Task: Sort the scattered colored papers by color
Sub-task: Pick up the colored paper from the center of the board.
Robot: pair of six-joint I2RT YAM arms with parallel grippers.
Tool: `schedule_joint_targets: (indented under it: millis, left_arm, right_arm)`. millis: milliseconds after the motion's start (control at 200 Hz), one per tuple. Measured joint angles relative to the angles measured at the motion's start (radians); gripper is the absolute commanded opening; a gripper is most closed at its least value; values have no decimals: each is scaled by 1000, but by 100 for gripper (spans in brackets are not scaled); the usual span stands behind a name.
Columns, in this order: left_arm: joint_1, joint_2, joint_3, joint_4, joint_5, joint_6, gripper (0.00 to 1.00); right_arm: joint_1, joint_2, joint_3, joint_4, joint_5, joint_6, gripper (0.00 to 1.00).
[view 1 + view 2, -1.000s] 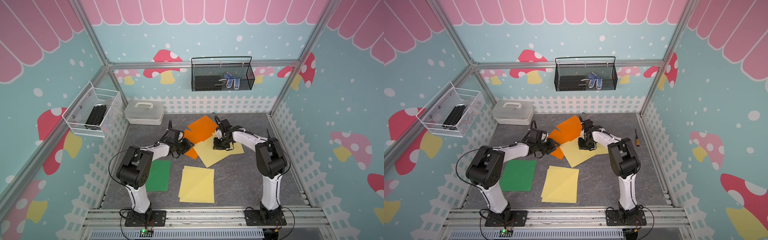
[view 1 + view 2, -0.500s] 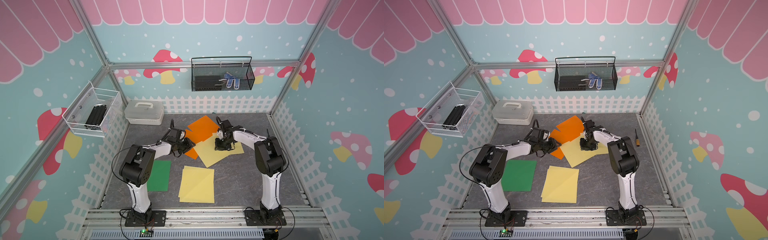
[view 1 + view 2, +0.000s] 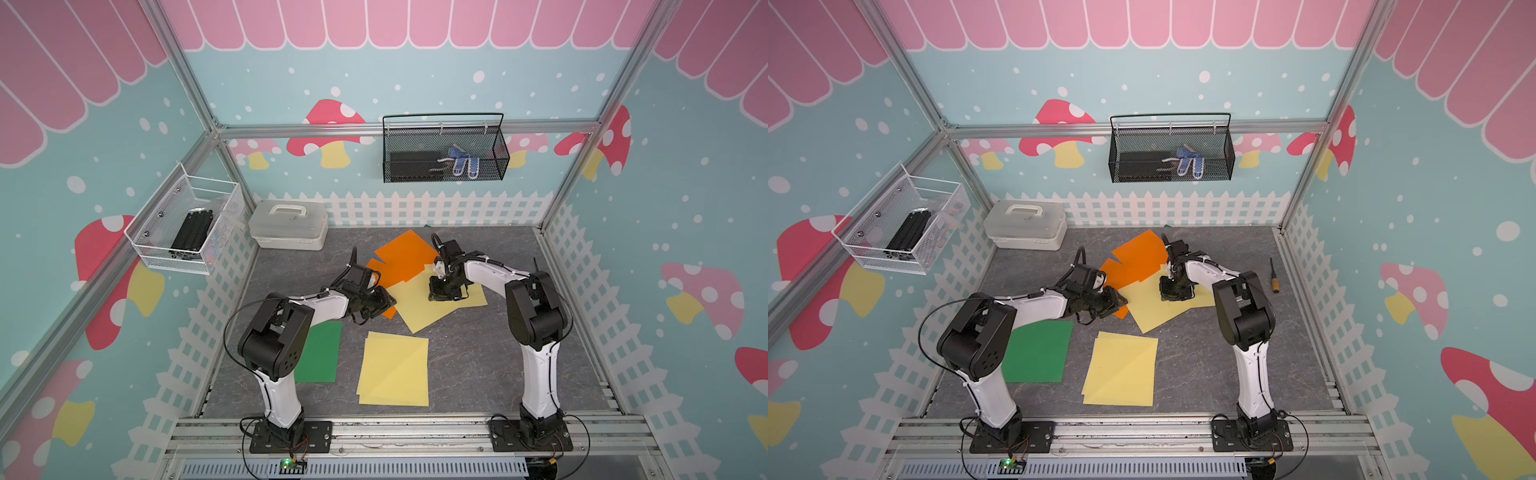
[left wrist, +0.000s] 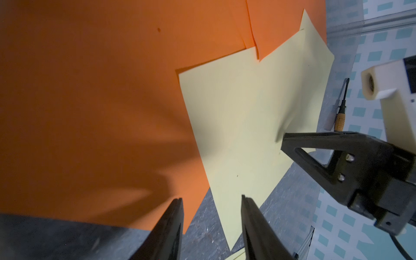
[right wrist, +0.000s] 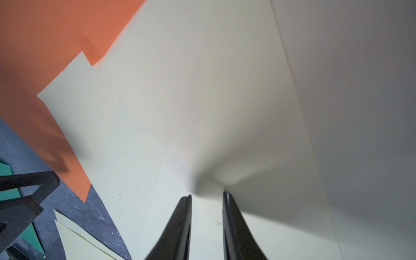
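Note:
Two orange papers (image 3: 405, 257) (image 3: 1138, 259) overlap at the back middle, filling much of the left wrist view (image 4: 90, 101). Pale yellow papers (image 3: 424, 309) (image 3: 1154, 309) lie partly over them. A yellow stack (image 3: 395, 370) and a green paper (image 3: 320, 353) lie nearer the front. My left gripper (image 3: 384, 305) (image 4: 211, 199) is open, low over the floor at the orange sheet's corner, holding nothing. My right gripper (image 3: 442, 293) (image 5: 207, 195) has its jaws a narrow gap apart. Its tips press on the yellow sheet (image 5: 202, 112), which puckers there.
A white lidded box (image 3: 289, 226) stands at the back left. A black wire basket (image 3: 444, 153) and a white wire basket (image 3: 187, 224) hang on the walls. A screwdriver (image 3: 1274, 276) lies by the right fence.
My left arm has crept slightly right toward the overlapping papers. The right gripper stays pressed on the yellow sheet.

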Motion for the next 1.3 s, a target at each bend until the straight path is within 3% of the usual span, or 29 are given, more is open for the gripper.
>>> schedule_joint_targets:
  millis: [585,1036,1296]
  left_arm:
    - [-89,19,23,0,-26,-86,43]
    - [-148,26,-30,101,-61,-243,46]
    - [-165,55,-14,149,-67,-274,46]
  right_arm:
    - [0,1,1,-1,-3,0,27]
    - [-5,3,1,0,-15,1,27]
    - [-6,6,1,12,-31,0,27]
